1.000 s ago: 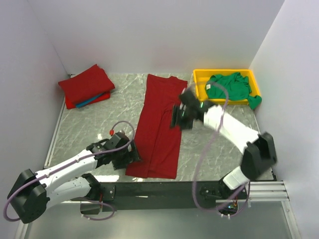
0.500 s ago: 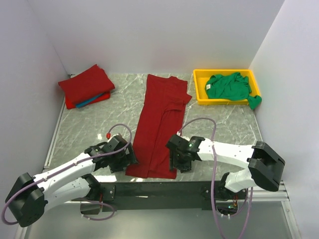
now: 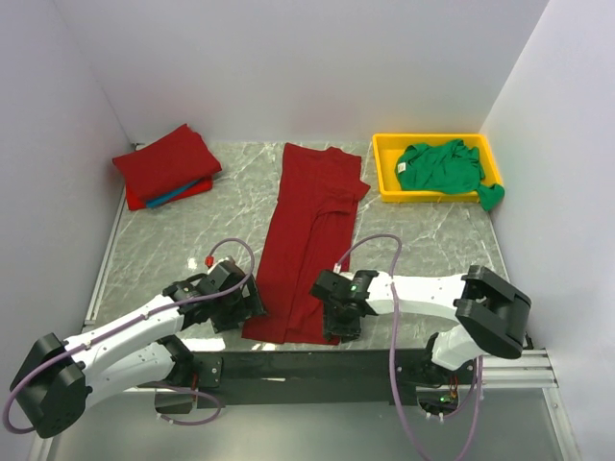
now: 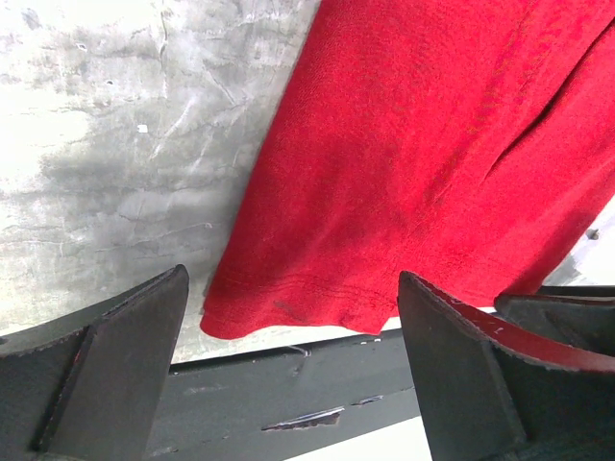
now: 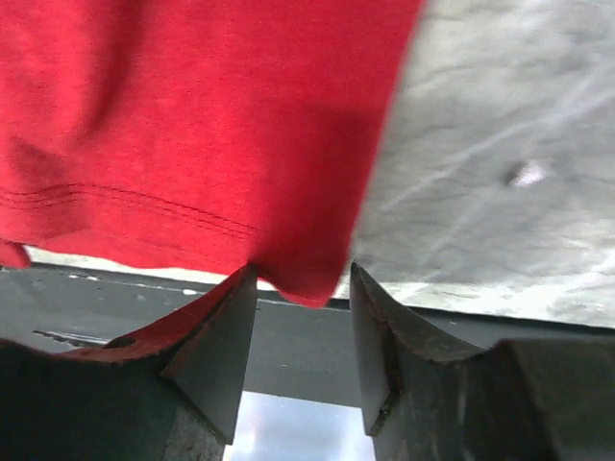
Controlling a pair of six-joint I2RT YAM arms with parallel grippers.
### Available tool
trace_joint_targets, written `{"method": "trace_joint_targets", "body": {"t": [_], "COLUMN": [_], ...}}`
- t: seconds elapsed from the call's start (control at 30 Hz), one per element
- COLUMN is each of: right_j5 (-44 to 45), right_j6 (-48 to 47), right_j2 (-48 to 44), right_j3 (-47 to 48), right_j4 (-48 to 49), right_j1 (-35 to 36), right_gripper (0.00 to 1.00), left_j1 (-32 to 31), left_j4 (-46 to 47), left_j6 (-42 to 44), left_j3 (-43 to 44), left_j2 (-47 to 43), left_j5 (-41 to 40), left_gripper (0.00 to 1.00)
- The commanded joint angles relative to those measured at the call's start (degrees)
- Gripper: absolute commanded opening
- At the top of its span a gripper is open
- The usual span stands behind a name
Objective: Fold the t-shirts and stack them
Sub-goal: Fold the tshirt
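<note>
- a long dark red cloth t-shirt [image 3: 312, 240] lies flat on the grey marbled table top [image 3: 432, 240]. it is folded lengthwise into a narrow strip, with the collar at the far end and the hem at the near edge.
- the hem reaches the black rail [image 3: 288, 363] that runs along the near edge of the table.
- the left gripper [image 3: 248, 305] sits low at the near-left corner of the hem.
- in the left wrist view, the left gripper [image 4: 293, 288] has its fingers [image 4: 115, 355] spread wide. the hem corner of the t-shirt [image 4: 413, 163] lies in the gap, and nothing is held.
- the right gripper [image 3: 341, 322] sits low at the near-right corner of the hem.
- in the right wrist view, the right gripper [image 5: 303, 274] has its fingers [image 5: 216, 336] a narrow gap apart. the corner of the t-shirt [image 5: 192, 125] dips between the tips, and no pinch on the cloth is visible.
- a stack of folded dark red cloth t-shirts [image 3: 165, 163] lies at the far-left corner of the table. the edge of a blue cloth shirt [image 3: 178, 195] shows between its layers.
- a shallow yellow plastic tray [image 3: 384, 178] stands at the far right. a bright green cloth t-shirt [image 3: 442, 165] is crumpled in it, with one part hanging over the right rim.
</note>
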Motion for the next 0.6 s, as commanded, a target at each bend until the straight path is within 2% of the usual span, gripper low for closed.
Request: {"method": "trace_joint_targets", "body": {"t": [0.0, 0.33, 0.57], "right_j5": [1.25, 2.13, 4.06], "right_j6": [1.69, 3.53, 5.2], "right_j2": [1.75, -0.79, -4.04], "right_j3": [1.84, 0.18, -3.86], "right_j4": [-0.33, -3.15, -2.19], "right_j1": [1.5, 2.3, 2.21], "right_gripper": [0.49, 0.38, 0.3], "left_j1": [-0.08, -0.17, -0.79], "left_j4": [1.41, 1.5, 2.2], "left_j6": [0.79, 1.15, 0.62], "left_j3": [0.21, 0.3, -0.66], "left_j2": [-0.15, 0.91, 2.23], "left_j5": [-0.14, -1.11, -1.47], "left_gripper": [0.96, 0.93, 0.84]}}
